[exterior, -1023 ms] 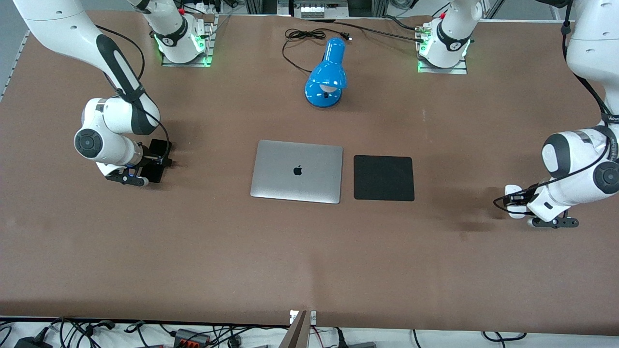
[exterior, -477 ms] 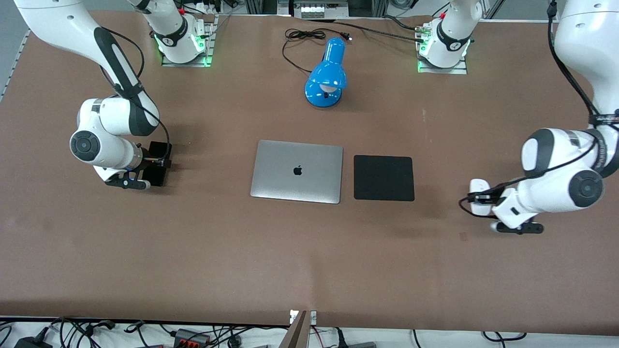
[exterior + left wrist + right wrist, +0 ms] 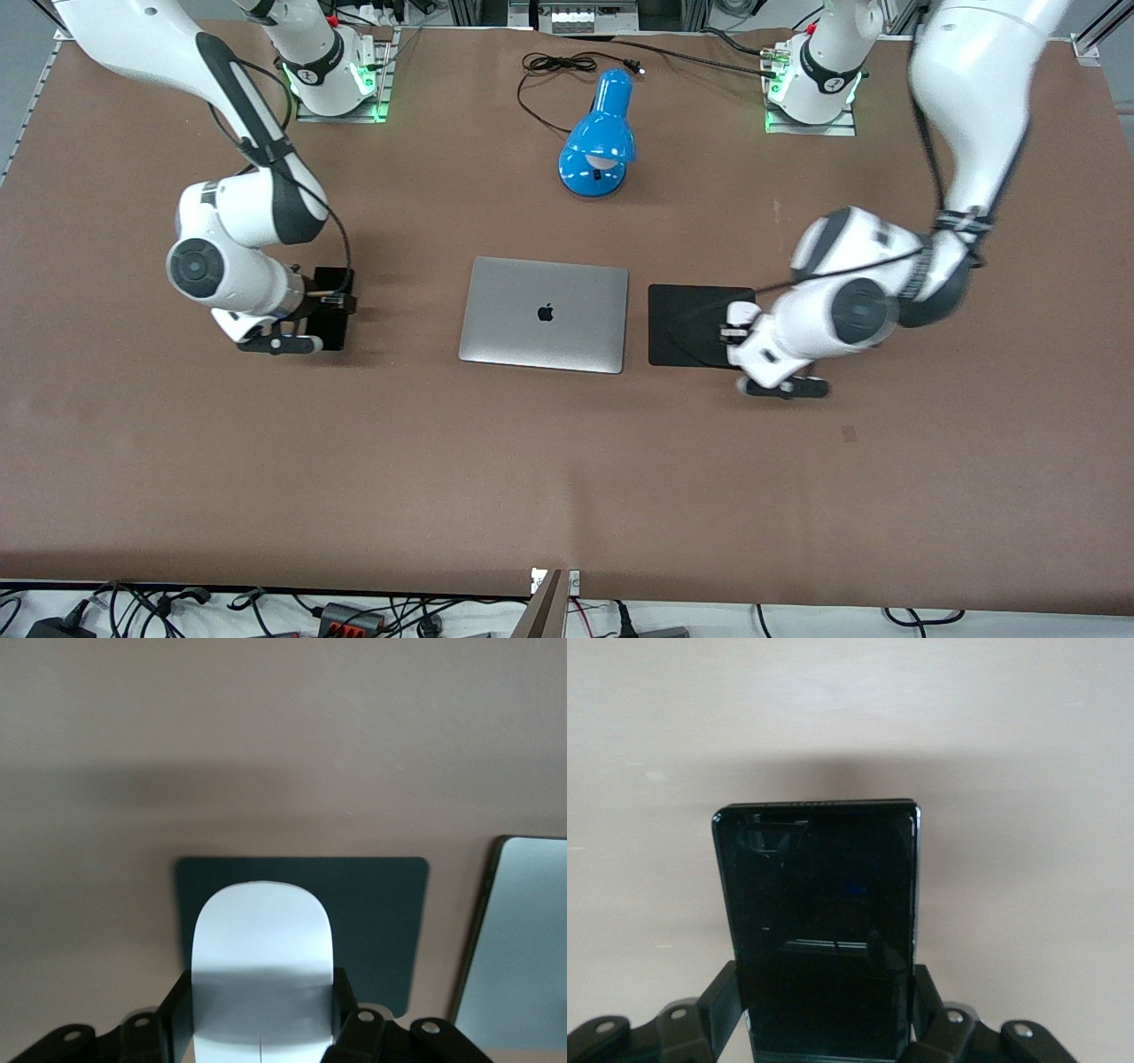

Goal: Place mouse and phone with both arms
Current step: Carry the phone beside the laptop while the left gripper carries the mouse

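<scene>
both arms carried their items toward the laptop

the left gripper [image 3: 259, 1023] clamped the small glossy white oval mouse [image 3: 260, 952] by its sides, flat over the square black mat [image 3: 691, 324], probably so it could land there squarely. the right gripper [image 3: 824, 1023] pinched the slim black glossy phone [image 3: 819, 904] along its long edges, held level over bare brown table [image 3: 549, 461] toward the right arm's end, well apart from the closed silver laptop [image 3: 544, 314], likely bound for a spot beside it.

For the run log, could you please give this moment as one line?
left gripper: holds mouse over mat | right gripper: holds phone over table
</scene>
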Controlling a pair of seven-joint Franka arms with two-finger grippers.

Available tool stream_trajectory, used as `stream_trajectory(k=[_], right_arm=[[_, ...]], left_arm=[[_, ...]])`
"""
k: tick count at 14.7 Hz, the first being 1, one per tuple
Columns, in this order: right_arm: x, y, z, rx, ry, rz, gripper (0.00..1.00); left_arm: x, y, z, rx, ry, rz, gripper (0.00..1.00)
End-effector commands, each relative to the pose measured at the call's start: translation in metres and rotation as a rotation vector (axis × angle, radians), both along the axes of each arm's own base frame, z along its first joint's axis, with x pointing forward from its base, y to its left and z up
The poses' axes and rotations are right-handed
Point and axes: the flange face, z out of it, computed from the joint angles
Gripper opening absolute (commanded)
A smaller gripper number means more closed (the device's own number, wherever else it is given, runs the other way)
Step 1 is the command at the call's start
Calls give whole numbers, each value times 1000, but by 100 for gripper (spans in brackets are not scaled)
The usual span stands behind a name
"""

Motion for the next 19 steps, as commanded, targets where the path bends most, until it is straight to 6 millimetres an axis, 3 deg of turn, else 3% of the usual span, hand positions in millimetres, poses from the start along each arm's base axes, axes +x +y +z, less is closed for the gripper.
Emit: stream_trajectory(k=[1,3,5,9,12,13,14,15,16,17,18,19], right_arm=[[1,50,-9,19,-20,-25,15],[-6,79,-21,21,-31,-40,15],[-12,98,-31,21,-43,-73,15],[-17,110,-48,22,-35,-88,15],[-24,117,-58,17,-15,-79,15],[-25,117,-62,14,-9,-85,15],[-25,119,-64,17,-12,-86,15],[-25,119,-66,18,-14,-86,16],[-24,118,-65,18,-15,-91,37],[-23,116,-65,14,-15,-123,99],[-21,116,-59,11,-20,-147,100],[-16,120,-47,15,-38,-153,100]], left_arm=[[-3,2,-37,36,-21,30,23],[-21,-1,-66,10,-61,67,23],[-36,-2,-81,-5,-76,82,23],[-60,-15,-106,28,-108,98,23],[-65,-16,-110,53,-117,95,25],[-65,-17,-110,54,-118,95,46],[-65,-17,-110,54,-120,95,79],[-62,-16,-104,55,-128,97,97],[-60,-16,-98,59,-133,98,100],[-58,-14,-92,65,-137,97,100],[-57,-14,-83,72,-143,92,100],[-51,-11,-61,76,-176,93,100]])
